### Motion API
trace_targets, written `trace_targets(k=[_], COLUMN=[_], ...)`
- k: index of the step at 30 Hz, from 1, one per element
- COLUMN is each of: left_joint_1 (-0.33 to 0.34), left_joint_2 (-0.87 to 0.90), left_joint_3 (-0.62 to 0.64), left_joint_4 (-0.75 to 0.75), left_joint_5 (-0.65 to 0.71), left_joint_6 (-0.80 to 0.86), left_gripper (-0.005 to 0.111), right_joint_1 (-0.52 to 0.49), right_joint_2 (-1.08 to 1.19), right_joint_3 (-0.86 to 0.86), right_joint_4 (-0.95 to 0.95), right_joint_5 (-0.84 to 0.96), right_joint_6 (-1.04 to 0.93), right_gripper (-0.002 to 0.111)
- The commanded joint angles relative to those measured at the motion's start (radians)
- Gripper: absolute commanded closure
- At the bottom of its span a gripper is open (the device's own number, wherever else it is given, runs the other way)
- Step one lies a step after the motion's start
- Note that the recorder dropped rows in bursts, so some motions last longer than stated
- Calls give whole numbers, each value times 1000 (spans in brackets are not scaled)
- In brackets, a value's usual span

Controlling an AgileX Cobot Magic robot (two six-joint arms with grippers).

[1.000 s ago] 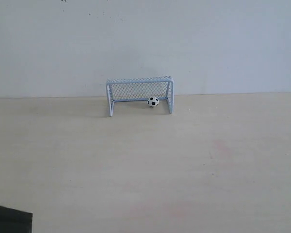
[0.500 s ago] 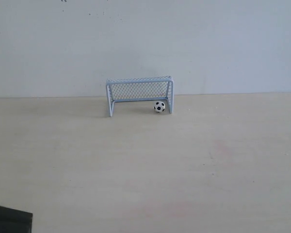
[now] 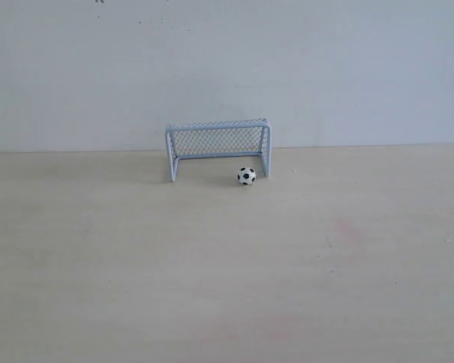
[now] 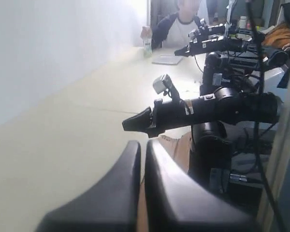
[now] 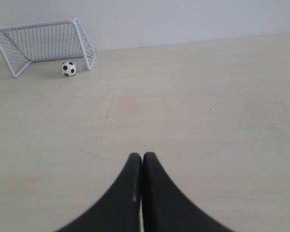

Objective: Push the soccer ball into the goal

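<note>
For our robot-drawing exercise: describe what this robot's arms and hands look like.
The left hand and right hand are matte black, each with two smooth curved fingers tapering to tips. The right arm is a black tube carrying a small grey block.

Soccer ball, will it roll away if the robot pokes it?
Probably. The soccer ball is round and sits on a smooth flat table, so a light poke likely sends it rolling. It looks tiny beside the goal, so it is probably light and might bounce off the net.
</note>
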Motion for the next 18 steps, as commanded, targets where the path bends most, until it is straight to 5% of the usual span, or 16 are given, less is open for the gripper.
trace_targets(k=[1, 5, 10, 18], left_joint_1=[1, 1, 1, 49], left_joint_2=[-124, -213, -281, -288], left_joint_3=[4, 4, 6, 162], left_joint_4=[4, -5, 48, 75], left_joint_5=[-7, -52, -265, -620], left_joint_6=[4, -46, -220, -251], left_gripper=[102, 102, 102, 102], right_joint_1=[-3, -3, -3, -3], right_joint_2=[-4, -4, -4, -4], right_joint_3=[-1, -1, -1, -1], right_joint_4=[-2, -2, -2, -2], right_joint_5=[-7, -7, -7, -7], right_joint_6=[-3, -3, -3, -3], right_gripper=[109, 109, 109, 109])
